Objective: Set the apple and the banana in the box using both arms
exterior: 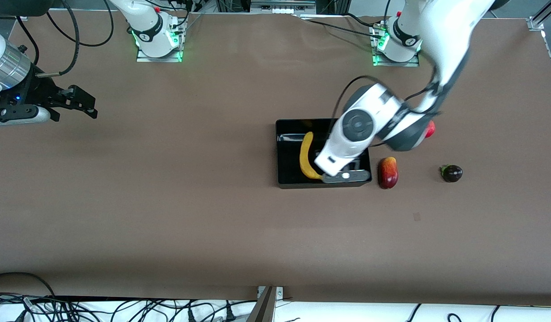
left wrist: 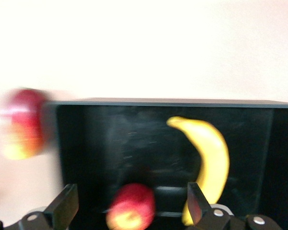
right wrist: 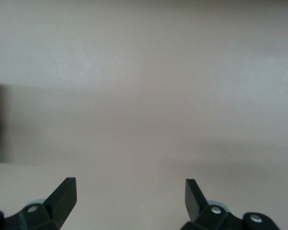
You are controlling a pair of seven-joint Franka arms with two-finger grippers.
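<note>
With the banana already lying in the box, the left gripper hangs open over it, the apple apparently dropping free between its fingers, so it should lift straight up, while the right gripper waits open near its table end.

A: Where's the left arm at?

B: It comes off its base at about 1 o'clock in the front view, folds down toward centre, and the left gripper hangs over the box, fingers spread wide apart.

A: And the right one?

B: The right arm waits out at 9 o'clock, right gripper over bare table, fingers also wide apart.
</note>
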